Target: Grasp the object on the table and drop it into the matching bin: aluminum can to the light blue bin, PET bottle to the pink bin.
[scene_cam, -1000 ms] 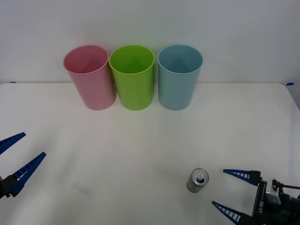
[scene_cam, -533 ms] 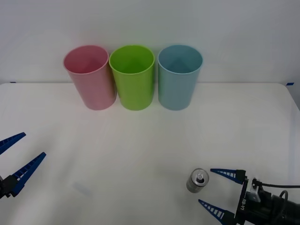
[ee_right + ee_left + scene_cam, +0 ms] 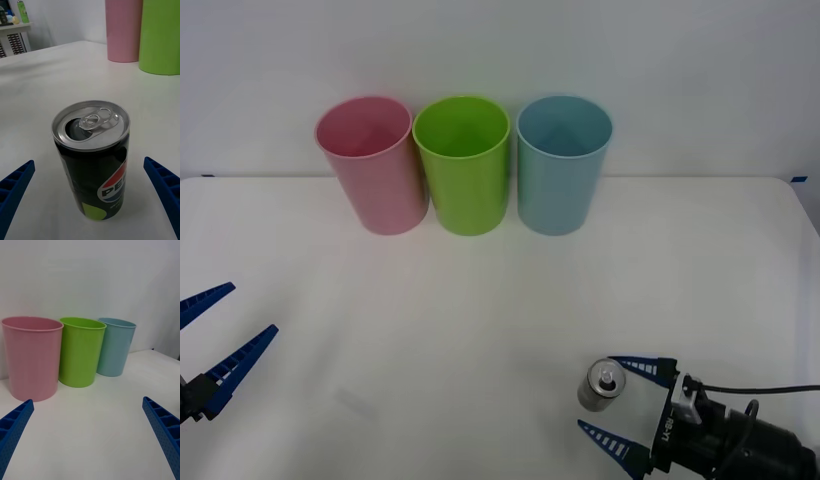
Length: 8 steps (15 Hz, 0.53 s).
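Observation:
A small aluminum can (image 3: 601,386) with a silver top, pull tab and dark label stands upright on the white table (image 3: 480,300) at the front right. In the right wrist view the can (image 3: 92,161) sits close between the blue fingers. My right gripper (image 3: 620,403) is open, its fingertips reaching either side of the can without touching it. My left gripper (image 3: 218,333) waits open at the front left. The light blue bin (image 3: 562,165) and the pink bin (image 3: 372,165) stand at the back.
A lime green bin (image 3: 464,165) stands between the pink and light blue bins, the three in a row against the white wall. From the left wrist they appear as pink bin (image 3: 32,356), green bin (image 3: 80,350), blue bin (image 3: 114,345).
My right gripper has slid left toward the can, from well to its right to having its open fingers around it. The can and the left arm have not moved.

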Each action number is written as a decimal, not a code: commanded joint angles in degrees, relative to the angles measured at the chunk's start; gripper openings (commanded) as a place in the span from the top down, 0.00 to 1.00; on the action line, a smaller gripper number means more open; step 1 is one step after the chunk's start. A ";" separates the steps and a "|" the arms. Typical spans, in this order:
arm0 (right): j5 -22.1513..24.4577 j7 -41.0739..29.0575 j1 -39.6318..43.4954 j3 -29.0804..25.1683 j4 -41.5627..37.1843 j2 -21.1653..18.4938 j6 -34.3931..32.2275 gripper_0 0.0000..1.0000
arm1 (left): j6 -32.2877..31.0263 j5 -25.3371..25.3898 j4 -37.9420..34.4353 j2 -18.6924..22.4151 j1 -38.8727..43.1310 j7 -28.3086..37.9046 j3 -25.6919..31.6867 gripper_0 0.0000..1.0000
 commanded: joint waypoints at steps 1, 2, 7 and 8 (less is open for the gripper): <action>0.00 0.16 -0.44 1.13 0.01 0.60 1.44 0.00 | 0.00 0.00 0.00 0.00 0.00 0.00 0.00 0.00; 0.00 0.34 -0.70 1.74 0.01 0.78 2.32 0.00 | 0.00 0.00 0.00 0.00 0.00 0.00 0.00 0.00; 0.00 0.96 -0.96 2.80 0.01 1.39 4.08 0.00 | 0.00 0.00 0.00 0.00 0.00 0.00 0.00 0.00; 0.00 1.22 -0.96 2.89 0.01 1.39 4.08 0.00 | 0.00 0.00 0.00 0.00 0.00 0.00 0.00 0.00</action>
